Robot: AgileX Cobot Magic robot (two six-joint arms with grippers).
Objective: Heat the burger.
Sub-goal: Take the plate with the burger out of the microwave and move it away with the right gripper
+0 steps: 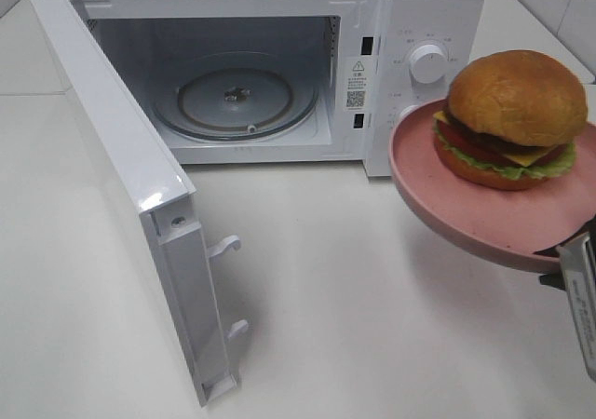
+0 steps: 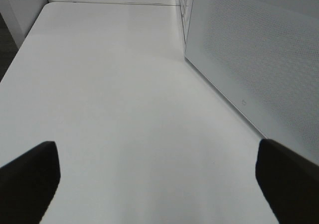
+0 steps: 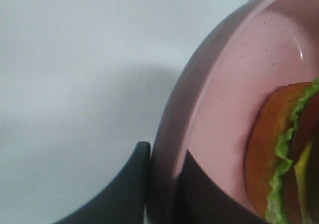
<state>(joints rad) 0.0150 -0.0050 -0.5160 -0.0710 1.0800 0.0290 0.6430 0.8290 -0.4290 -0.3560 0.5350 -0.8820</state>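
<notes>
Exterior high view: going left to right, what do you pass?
Microwave door → glass turntable → dial → burger on pink plate, held at its rim by the right gripper.

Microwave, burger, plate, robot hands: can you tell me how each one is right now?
Microwave: standing on the table, nothing inside but its glass tray.
Microwave door: swung wide open.
Glass tray: bare.
Burger: whole, sitting on the plate.
Plate: lifted off the table, held by its rim, slightly tilted.
Right gripper: pinching the plate's rim.
Left gripper: open, holding nothing, above the table.
</notes>
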